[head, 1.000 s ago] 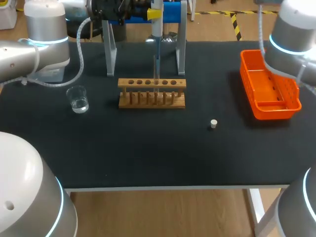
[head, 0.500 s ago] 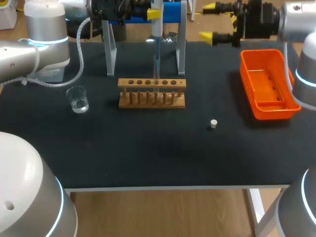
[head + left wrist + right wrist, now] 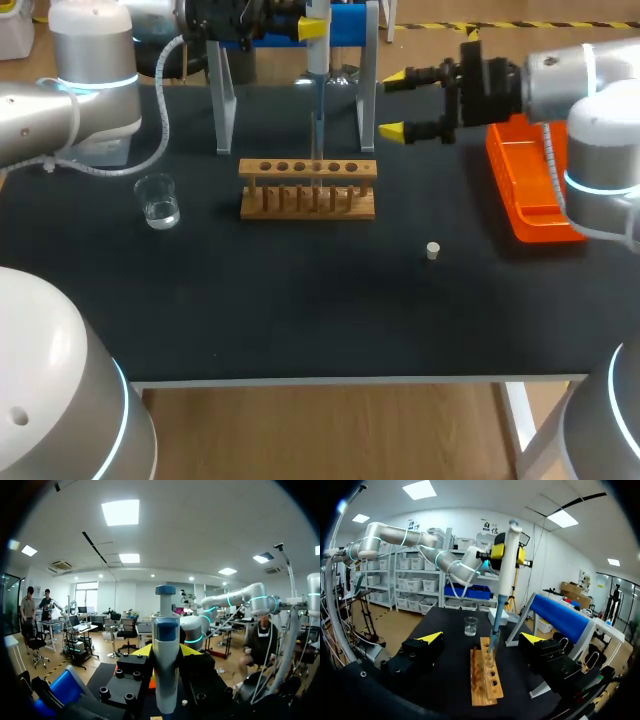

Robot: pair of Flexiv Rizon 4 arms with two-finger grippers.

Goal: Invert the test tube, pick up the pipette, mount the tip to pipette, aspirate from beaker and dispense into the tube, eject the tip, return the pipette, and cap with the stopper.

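My left gripper (image 3: 312,28) is shut on the white and blue pipette (image 3: 316,60), holding it upright at the back of the table. Its tip reaches down into a test tube (image 3: 316,185) standing in the wooden rack (image 3: 308,190). In the left wrist view the pipette (image 3: 165,665) stands between that gripper's fingers. My right gripper (image 3: 400,103) hovers open just right of the rack, empty, its fingertips (image 3: 431,636) spread wide, facing the rack (image 3: 485,677) and pipette (image 3: 506,565). A glass beaker (image 3: 158,201) with water stands left of the rack. The white stopper (image 3: 432,250) lies on the mat, front right.
A grey stand (image 3: 367,90) with a blue top straddles the pipette behind the rack. An orange bin (image 3: 545,190) sits at the right, under my right arm. The black mat (image 3: 300,300) spreads in front of the rack.
My right arm swung in from the back right towards the rack, and its gripper opened wide. The left arm and pipette stayed still.
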